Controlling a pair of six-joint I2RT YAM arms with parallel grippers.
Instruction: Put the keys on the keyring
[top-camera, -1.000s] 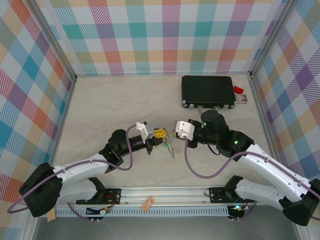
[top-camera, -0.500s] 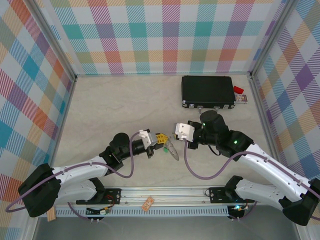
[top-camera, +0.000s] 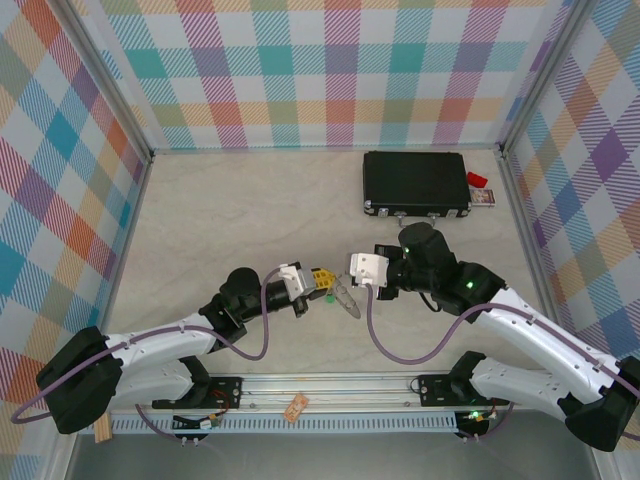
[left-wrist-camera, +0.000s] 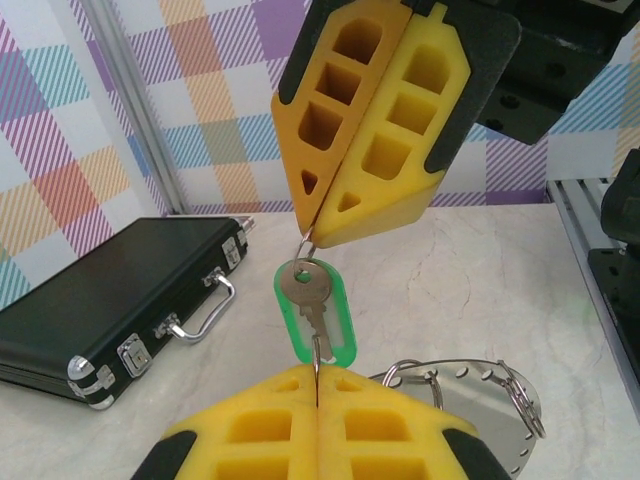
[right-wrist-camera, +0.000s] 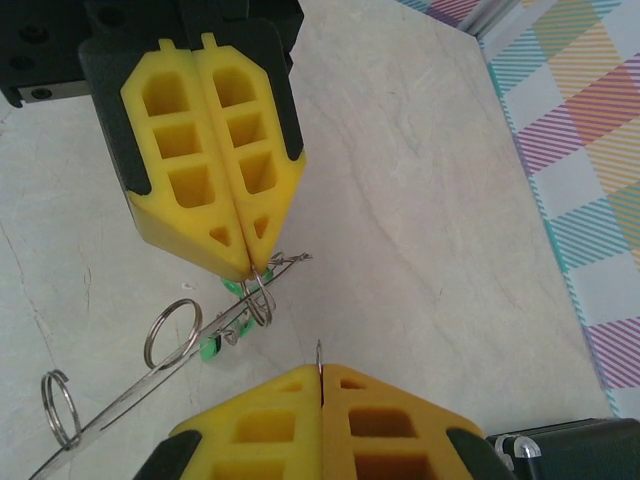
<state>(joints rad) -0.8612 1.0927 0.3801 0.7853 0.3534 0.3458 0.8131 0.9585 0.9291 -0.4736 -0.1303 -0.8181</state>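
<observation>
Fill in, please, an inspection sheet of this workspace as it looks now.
Surface: pale marbled table.
Job's things: green-tagged key held above the table; grey keyring close beside it, hanging from the left tool.
Clutter: black case at the far right; small red item right of it.
Tools: left tool shut on a thin wire ring of the keyring; right tool shut on the wire ring at the key's head.
Cables: purple cables loop from both wrists.
Surroundings: plaid walls on three sides.
</observation>
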